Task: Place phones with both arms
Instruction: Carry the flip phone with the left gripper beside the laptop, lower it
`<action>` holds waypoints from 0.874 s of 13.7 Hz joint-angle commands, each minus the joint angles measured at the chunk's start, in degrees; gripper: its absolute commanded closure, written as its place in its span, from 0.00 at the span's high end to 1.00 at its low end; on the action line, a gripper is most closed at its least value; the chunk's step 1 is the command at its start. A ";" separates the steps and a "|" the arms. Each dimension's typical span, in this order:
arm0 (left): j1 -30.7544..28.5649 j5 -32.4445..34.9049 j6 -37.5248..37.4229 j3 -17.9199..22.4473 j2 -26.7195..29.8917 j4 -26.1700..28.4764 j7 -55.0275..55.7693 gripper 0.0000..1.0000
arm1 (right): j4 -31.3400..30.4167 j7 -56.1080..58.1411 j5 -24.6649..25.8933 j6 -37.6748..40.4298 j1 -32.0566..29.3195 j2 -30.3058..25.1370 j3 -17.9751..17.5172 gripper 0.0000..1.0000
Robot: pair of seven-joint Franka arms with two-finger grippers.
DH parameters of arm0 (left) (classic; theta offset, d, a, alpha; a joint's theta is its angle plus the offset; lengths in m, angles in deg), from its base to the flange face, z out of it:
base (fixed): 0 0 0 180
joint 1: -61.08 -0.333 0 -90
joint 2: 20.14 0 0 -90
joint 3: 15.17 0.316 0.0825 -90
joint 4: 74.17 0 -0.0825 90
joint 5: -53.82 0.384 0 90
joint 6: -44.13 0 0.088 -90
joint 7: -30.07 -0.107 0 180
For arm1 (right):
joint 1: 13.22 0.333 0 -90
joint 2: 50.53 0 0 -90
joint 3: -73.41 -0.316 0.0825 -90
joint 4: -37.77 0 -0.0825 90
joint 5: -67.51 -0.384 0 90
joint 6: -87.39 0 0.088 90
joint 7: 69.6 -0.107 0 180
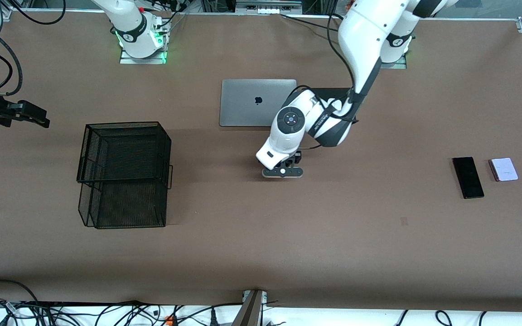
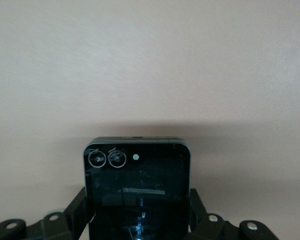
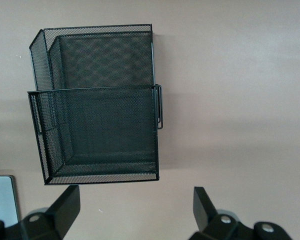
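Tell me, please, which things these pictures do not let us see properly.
- Front view: the small black phone held by the left gripper is hidden under the wrist.
- Left wrist view: that phone's lower end is cut off by the picture's edge.
- Front view: the black pad beside the laptop is mostly covered by the left arm.
- Front view: the right gripper waits, its arm cut off by the picture's edge.

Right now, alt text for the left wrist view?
The left gripper holds the small squarish black phone between its fingers, twin camera rings facing the lens, over the bare brown table.
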 commanded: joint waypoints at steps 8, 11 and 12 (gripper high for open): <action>5.51 -2.82 5.23 1.21 -2.92 -2.26 7.96 1.00 | -0.59 0.93 -0.25 -0.57 -0.19 -0.04 -0.43 1.00; 3.06 -2.73 -0.62 3.22 3.20 -1.38 8.13 1.00 | -0.59 0.93 -0.25 -0.65 -0.19 -0.04 -0.52 1.00; 1.74 -1.69 -6.75 5.06 5.84 -1.73 7.17 1.00 | -0.59 0.93 -0.17 -0.92 -0.10 0.31 -0.70 1.00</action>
